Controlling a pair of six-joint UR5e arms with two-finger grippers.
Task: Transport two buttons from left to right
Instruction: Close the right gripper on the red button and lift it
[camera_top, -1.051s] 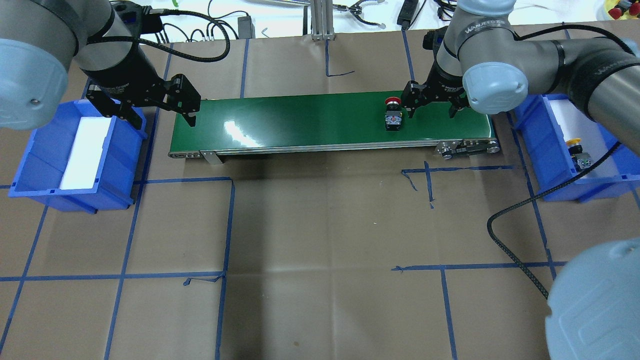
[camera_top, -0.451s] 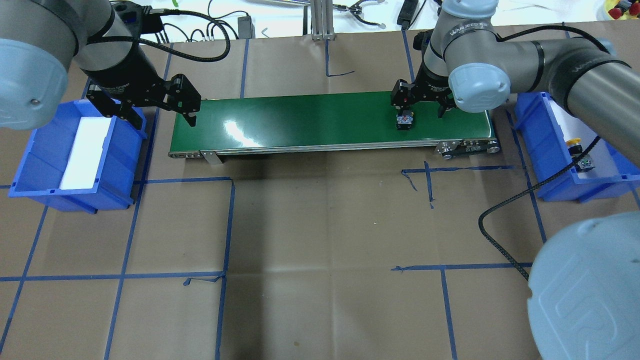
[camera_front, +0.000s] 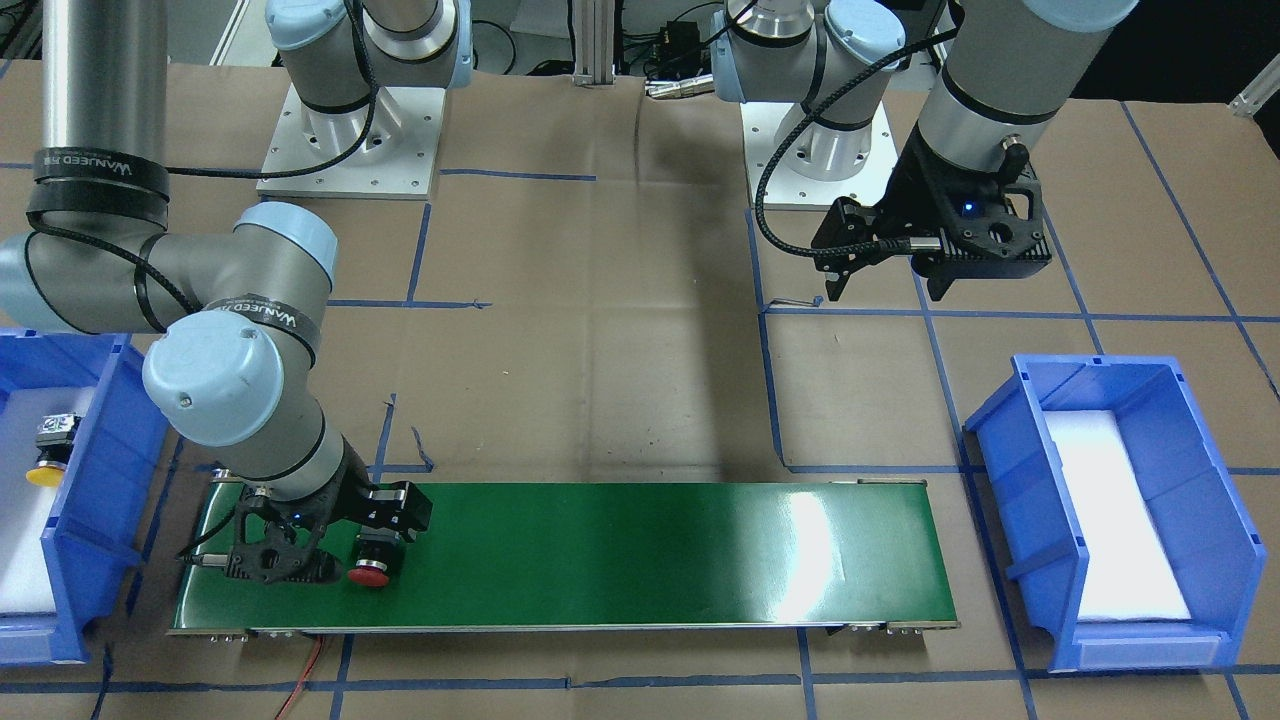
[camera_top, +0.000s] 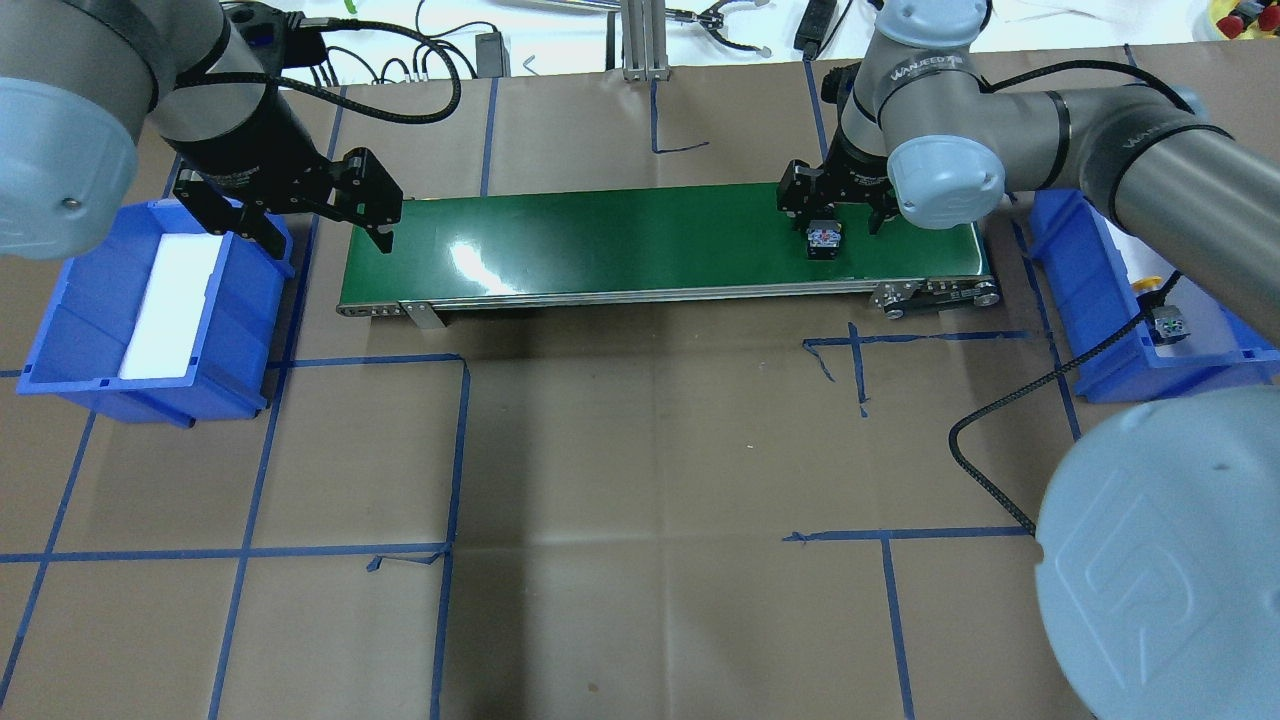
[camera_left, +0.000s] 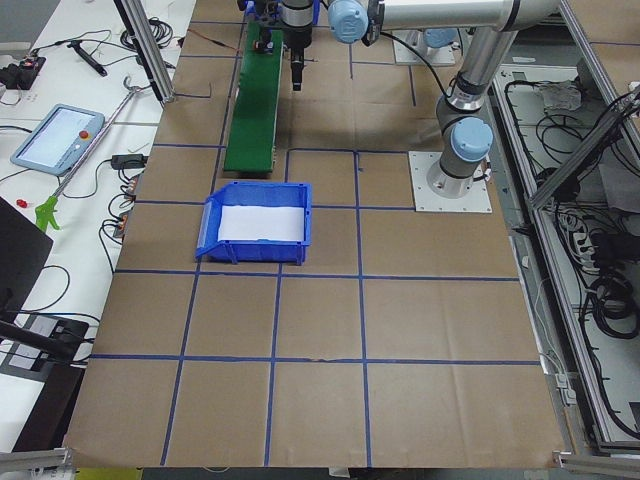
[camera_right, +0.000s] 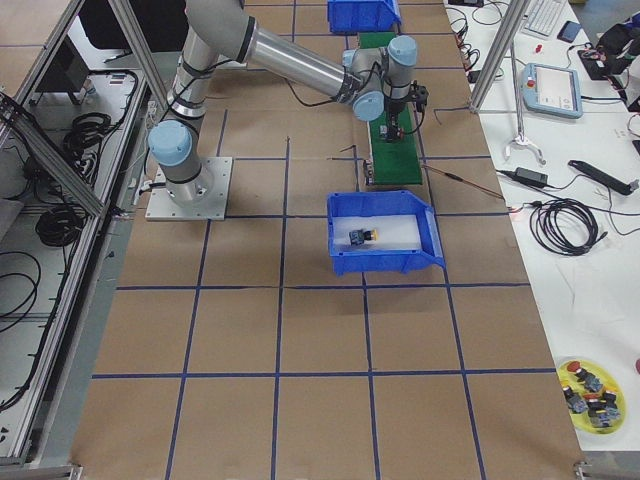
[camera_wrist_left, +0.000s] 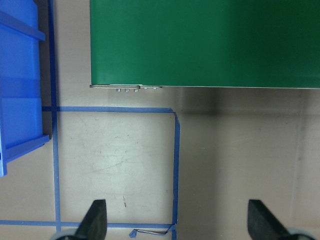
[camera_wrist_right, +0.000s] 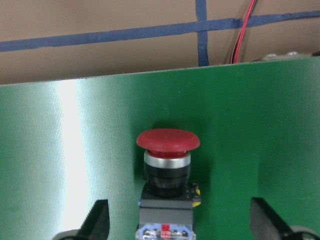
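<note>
On belt, one red button between spread right jaws; left jaws spread; yellow button binned.

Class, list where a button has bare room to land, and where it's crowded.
Free: green belt from its left end to the red button; white pad in the left blue bin. Crowded: belt end under the right gripper; right blue bin around the yellow button.
</note>
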